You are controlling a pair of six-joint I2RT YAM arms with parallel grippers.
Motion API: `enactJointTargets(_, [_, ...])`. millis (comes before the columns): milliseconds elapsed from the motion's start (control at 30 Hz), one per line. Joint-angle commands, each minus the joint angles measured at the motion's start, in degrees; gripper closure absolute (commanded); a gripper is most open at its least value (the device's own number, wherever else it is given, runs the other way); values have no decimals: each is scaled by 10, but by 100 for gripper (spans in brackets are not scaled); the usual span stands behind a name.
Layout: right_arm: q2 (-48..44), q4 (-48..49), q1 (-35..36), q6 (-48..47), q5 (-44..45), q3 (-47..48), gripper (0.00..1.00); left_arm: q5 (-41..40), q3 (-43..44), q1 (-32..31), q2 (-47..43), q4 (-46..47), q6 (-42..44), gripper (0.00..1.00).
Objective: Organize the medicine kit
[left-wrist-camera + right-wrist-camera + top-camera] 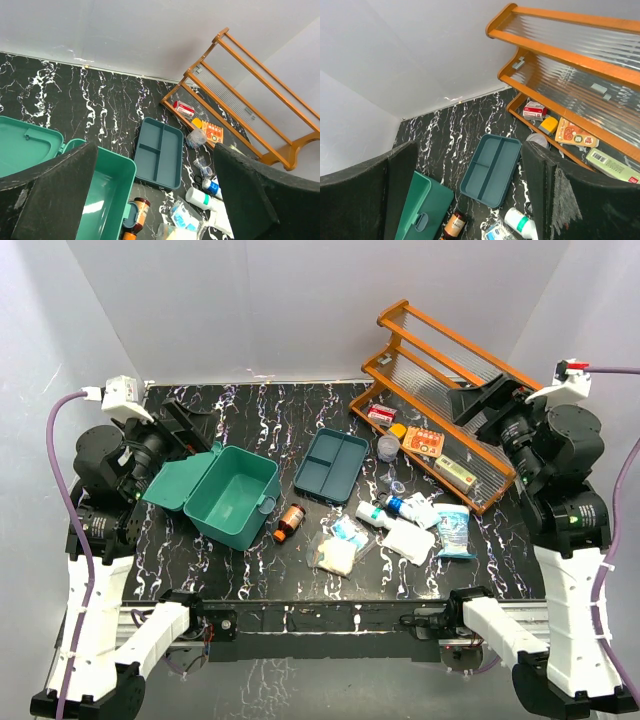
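The medicine kit (236, 492) stands open and empty at the table's left, its lid (180, 483) laid back. It also shows in the left wrist view as the kit (107, 192) and in the right wrist view as the kit (420, 210). My left gripper (188, 423) hovers behind the lid, open and holding nothing; the left gripper (155, 149) points nearly level, high above the table. My right gripper (482, 400) hangs open over the orange rack, and the right gripper (469, 147) holds nothing.
A dark blue-teal divided tray (332, 465) lies mid-table. An amber bottle (289, 522), a white bottle (369, 513), gauze packets (337, 555) and a blue pack (452, 530) are scattered in front. The orange tiered rack (455, 375) at the back right holds small boxes (381, 415).
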Motion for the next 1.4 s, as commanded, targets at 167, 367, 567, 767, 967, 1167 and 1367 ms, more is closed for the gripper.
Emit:
enactJointTargets(167, [-4, 41, -5, 4, -47, -29, 14, 16, -6, 6, -11, -21, -39, 1])
enactJointTargets(367, [5, 48, -6, 1, -80, -51, 13, 12, -36, 7, -26, -124, -90, 1])
enactJointTargets(567, [23, 57, -6, -1, -105, -80, 13, -154, -45, 7, -18, -359, -219, 1])
enactJointTargets(767, [39, 66, -5, 7, -105, -121, 13, -189, -82, 7, -6, -416, -277, 1])
enactJointTargets(967, [66, 66, -6, 18, -102, -149, 14, -205, -138, 7, 12, -421, -326, 1])
enactJointTargets(1167, [94, 77, 4, 27, -126, -169, 16, -208, -218, 7, 26, -291, -309, 1])
enactJointTargets(1367, [104, 64, 11, 25, -117, -186, 21, -211, -250, 8, 53, -184, -267, 8])
